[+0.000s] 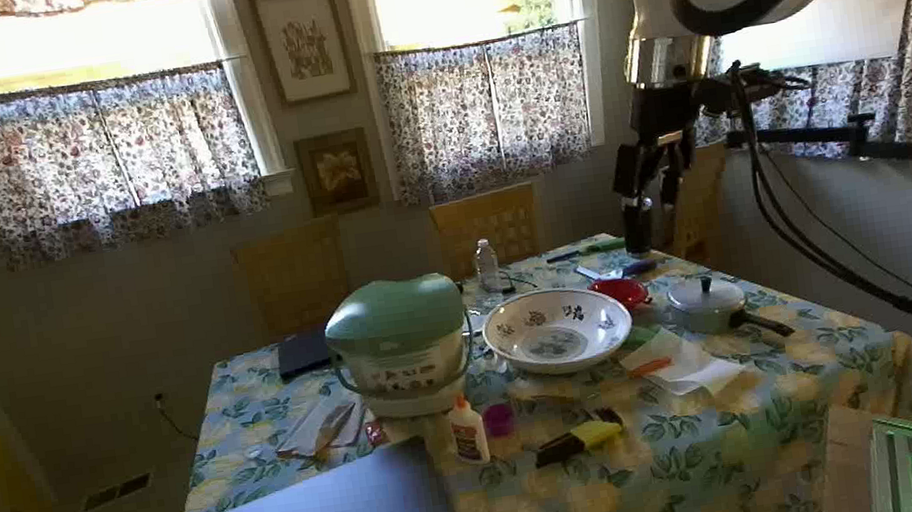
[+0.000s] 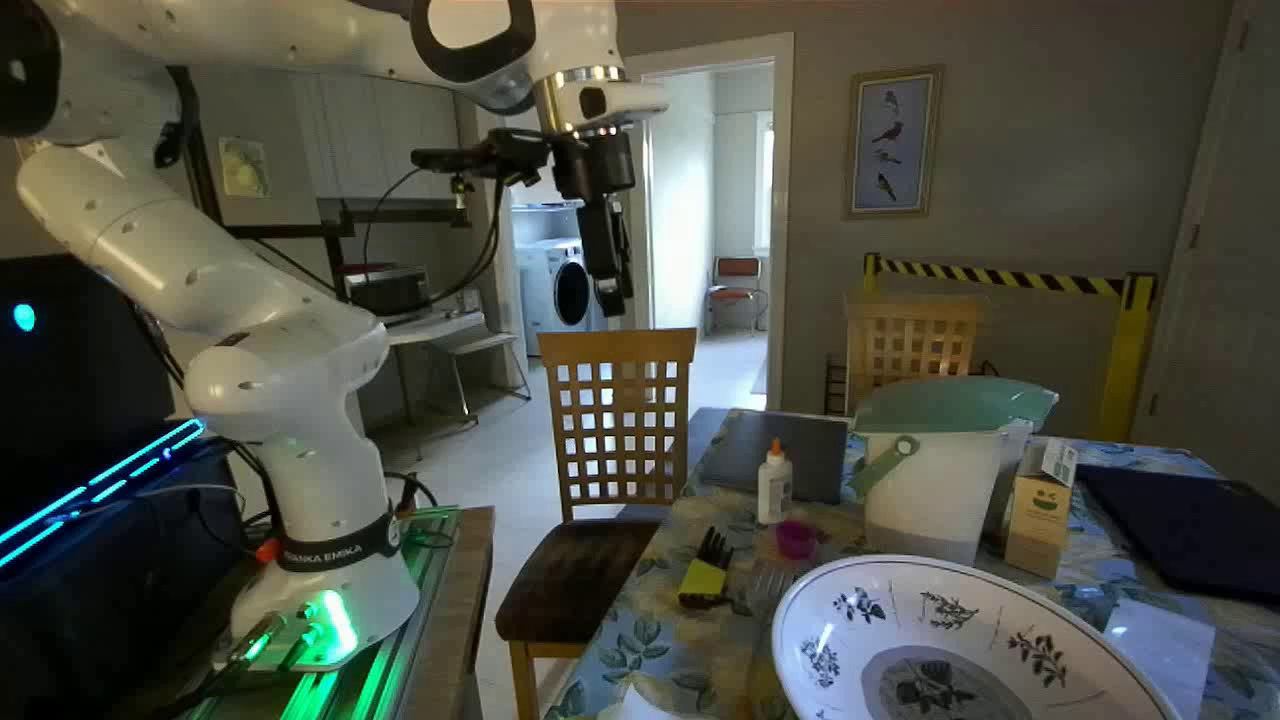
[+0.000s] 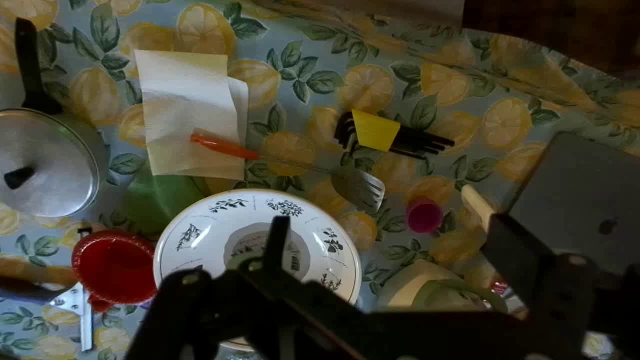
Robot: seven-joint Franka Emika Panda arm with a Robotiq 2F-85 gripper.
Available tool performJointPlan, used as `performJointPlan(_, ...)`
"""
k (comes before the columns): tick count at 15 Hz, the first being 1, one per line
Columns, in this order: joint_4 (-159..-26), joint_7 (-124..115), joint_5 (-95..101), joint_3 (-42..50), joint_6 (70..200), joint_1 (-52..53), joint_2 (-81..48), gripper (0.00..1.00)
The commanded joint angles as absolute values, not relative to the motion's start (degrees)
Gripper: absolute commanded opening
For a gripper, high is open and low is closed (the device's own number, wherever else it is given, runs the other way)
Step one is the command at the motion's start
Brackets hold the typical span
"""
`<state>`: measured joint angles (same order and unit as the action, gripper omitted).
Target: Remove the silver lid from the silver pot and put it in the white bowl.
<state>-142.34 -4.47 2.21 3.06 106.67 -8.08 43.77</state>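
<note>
Claw [image 3: 382, 215] wide, nothing held | silver lid [image 3: 52, 155] on silver pot [image 1: 701, 321] | I should centre over the black knob [image 3: 19, 177], pinch squarely, lift level, then cross to the white bowl [image 1: 519, 343].

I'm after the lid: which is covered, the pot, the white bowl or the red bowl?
The black-handled silver pot: its silver lid is on, while the white bowl and red bowl are open.
</note>
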Motion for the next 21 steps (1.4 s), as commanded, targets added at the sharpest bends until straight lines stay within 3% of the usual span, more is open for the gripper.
performJointPlan(1,-142.2,-4.6,2.4,3.3,106.6,-7.8,43.7,1.00)
performJointPlan(6,-142.2,-4.6,2.4,3.3,106.6,-7.8,43.7,1.00)
performJointPlan(12,-144.4,-7.4,2.8,10.2,114.5,-14.6,39.9,1.00)
performJointPlan(21,-143.7,-7.6,3.0,19.7,127.5,-24.7,19.1,1.00)
